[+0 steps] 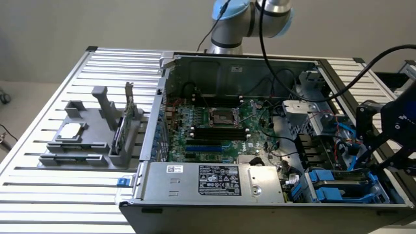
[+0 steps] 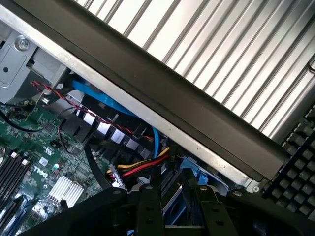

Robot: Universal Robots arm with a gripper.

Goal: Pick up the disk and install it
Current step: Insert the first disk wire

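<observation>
The disk point(image 2: 173, 199) shows edge-on as a blue-framed slab between my two black fingers point(image 2: 147, 209). My gripper point(image 2: 178, 212) is shut on it, one finger against each side. In the exterior view the gripper point(image 1: 365, 163) reaches down into the drive bay at the open computer case's near corner, on the exterior view's right. The disk's blue carrier point(image 1: 341, 187) sits low in that bay, just under the fingers. The disk's label is hidden.
The black case wall point(image 2: 162, 98) runs close beside the gripper. Red and yellow cables point(image 2: 142, 164) and a blue cable point(image 2: 98, 96) lie nearby. The motherboard point(image 1: 215, 126) and power supply point(image 1: 215, 180) fill the case. A grey fixture point(image 1: 85, 146) stands on the slatted table point(image 1: 52, 195).
</observation>
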